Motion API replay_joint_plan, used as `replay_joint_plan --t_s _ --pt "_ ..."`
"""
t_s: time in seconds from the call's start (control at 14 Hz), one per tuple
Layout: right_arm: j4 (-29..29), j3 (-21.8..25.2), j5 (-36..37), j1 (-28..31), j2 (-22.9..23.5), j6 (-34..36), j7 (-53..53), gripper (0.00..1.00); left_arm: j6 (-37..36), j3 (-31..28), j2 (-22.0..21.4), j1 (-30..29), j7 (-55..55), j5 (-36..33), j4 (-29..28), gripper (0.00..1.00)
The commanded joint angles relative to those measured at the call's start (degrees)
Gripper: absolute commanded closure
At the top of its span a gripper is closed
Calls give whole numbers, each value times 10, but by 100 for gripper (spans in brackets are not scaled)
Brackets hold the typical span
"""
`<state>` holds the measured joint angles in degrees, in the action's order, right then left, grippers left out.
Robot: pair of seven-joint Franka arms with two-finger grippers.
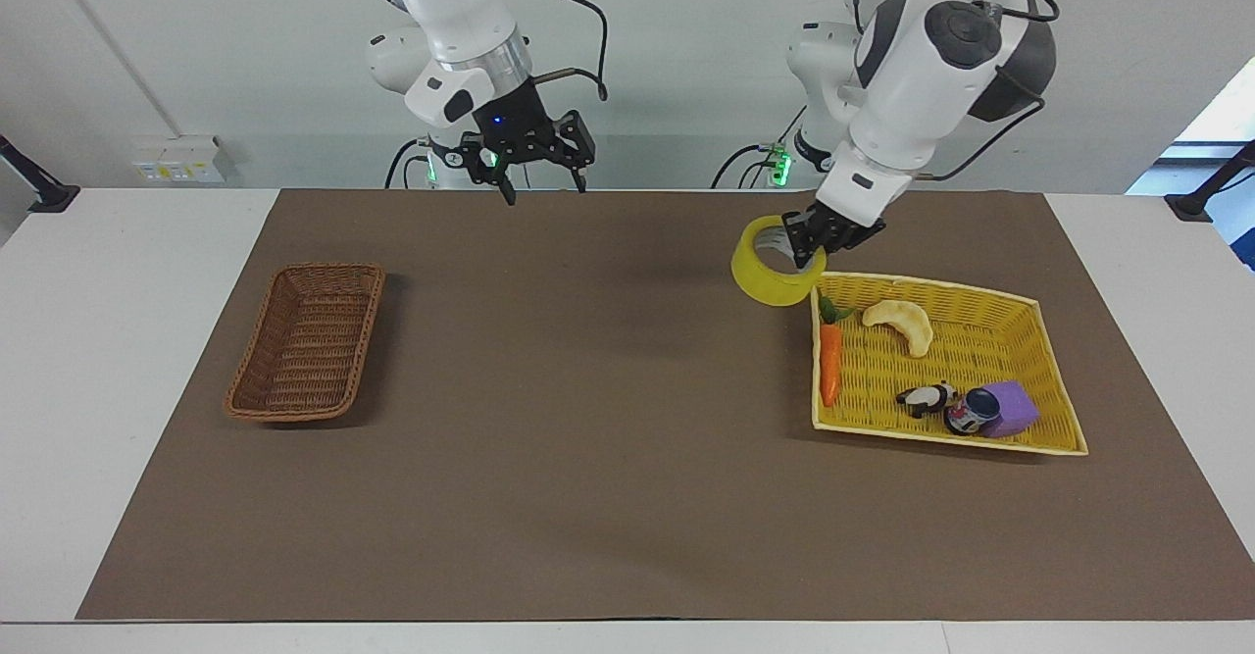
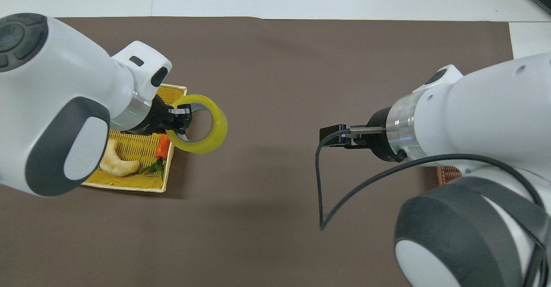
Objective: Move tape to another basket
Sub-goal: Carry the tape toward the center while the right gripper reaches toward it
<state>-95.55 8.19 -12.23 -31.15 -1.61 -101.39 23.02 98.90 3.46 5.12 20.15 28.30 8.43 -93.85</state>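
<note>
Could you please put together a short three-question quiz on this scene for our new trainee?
1. True or false: the tape lies in the yellow basket.
2. Which gripper is open: (a) left gripper or (b) right gripper?
3. Fill in: the carrot lies in the ___ basket.

Key
1. False: it hangs in the left gripper, over the brown mat beside that basket.
2. b; it is up over the middle part of the mat, away from the brown basket.
3. Yellow.
</note>
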Motion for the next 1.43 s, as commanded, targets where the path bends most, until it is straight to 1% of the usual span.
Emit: replay_joint_plan --t_s 0.0,0.21,0.43,0.57,0.71,0.79,0.93,1.21,1.36 --pt "-7 2 -12 -25 13 -32 27 0 48 -12 -1 52 39 25 -11 100" --pt "-9 1 -12 -52 21 -44 46 0 67 -12 1 81 53 29 -28 100" --pt "-33 1 -37 -52 13 -45 24 0 95 -12 3 84 49 29 -54 100" --pt "-54 1 -41 -52 9 -62 -2 0 120 -12 21 100 54 30 -61 100" --pt "-68 1 -53 -52 11 -98 -3 0 118 -12 24 101 52 32 -61 100" --pt "-70 1 -56 -52 13 -105 -5 0 117 -12 22 101 49 35 -60 100" --pt "-86 1 -57 -48 8 -107 -35 0 108 -12 15 101 47 63 -58 100" --pt "-92 2 -57 -45 7 -110 -55 0 89 -8 -2 104 50 78 -55 100" --pt "-101 2 -57 -46 9 -139 -51 0 82 -6 -10 110 53 80 -54 100"
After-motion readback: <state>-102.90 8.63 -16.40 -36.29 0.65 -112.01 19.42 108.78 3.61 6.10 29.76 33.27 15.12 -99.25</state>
